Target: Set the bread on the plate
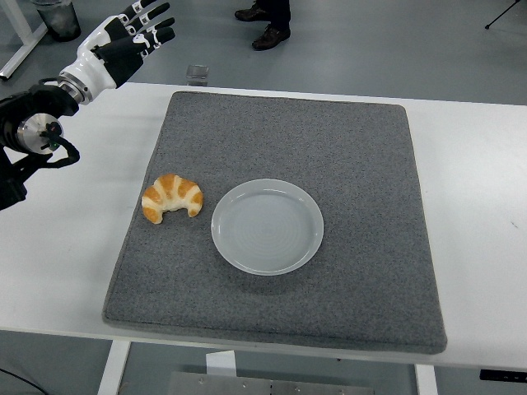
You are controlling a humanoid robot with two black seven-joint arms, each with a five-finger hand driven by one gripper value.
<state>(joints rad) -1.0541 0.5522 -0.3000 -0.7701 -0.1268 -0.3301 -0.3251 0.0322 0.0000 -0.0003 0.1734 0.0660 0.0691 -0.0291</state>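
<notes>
A golden croissant [172, 198] lies on the grey mat [329, 148], just left of an empty pale plate [267, 226]. The two do not touch. My left hand [132, 37] is raised at the far left corner of the table, well above and behind the croissant, fingers spread and holding nothing. The black left arm [33, 136] comes in from the left edge. My right arm is out of view.
A small clear container [197, 75] stands at the table's far edge behind the mat. A person's shoes [263, 25] show on the floor beyond the table. White table [478, 189] surface surrounds the mat.
</notes>
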